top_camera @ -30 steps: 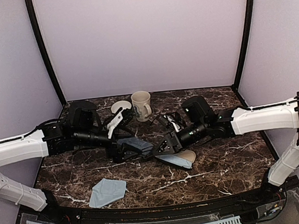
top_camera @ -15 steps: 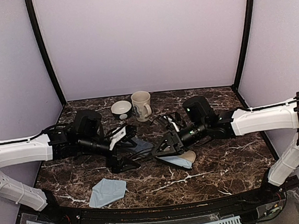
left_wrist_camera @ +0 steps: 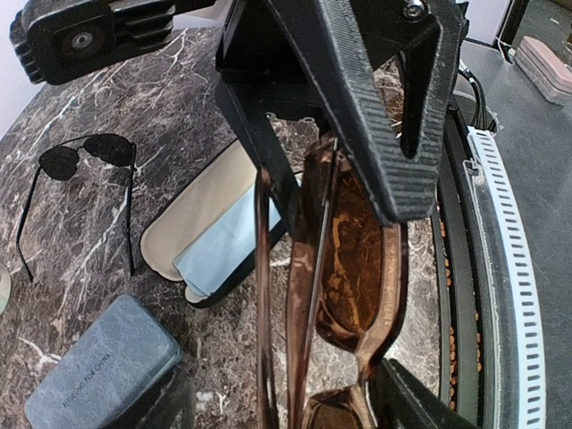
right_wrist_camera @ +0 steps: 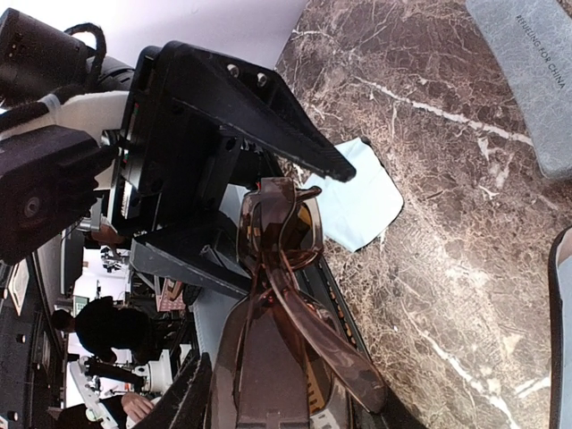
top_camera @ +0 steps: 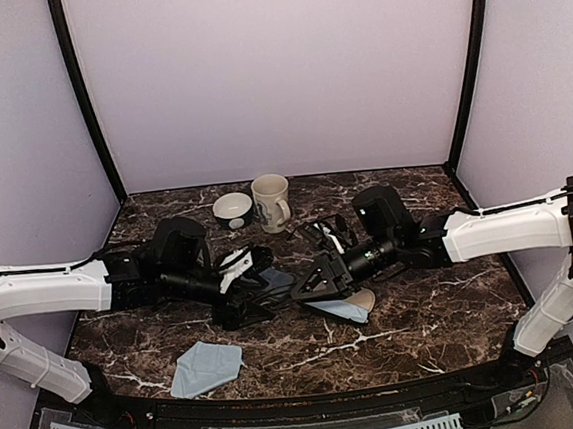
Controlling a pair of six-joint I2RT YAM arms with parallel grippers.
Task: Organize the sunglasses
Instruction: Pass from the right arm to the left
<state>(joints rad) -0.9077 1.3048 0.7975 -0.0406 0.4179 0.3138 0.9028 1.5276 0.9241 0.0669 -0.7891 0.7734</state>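
Left wrist: my right gripper (right_wrist_camera: 277, 384) clamps the brown sunglasses (left_wrist_camera: 353, 268) for handover; left gripper (left_wrist_camera: 335, 206) straddles them, grip unclear.

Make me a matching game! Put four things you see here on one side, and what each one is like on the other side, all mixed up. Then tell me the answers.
Things:
1. brown sunglasses
2. black wire sunglasses
3. grey-blue hard case
4. black oval case

What it is like:
A. lying open with a pale blue cloth inside
B. up in the air, off the table
C. shut
D. flat on the marble, arms unfolded

Right pairs: 1-B, 2-D, 3-C, 4-A.
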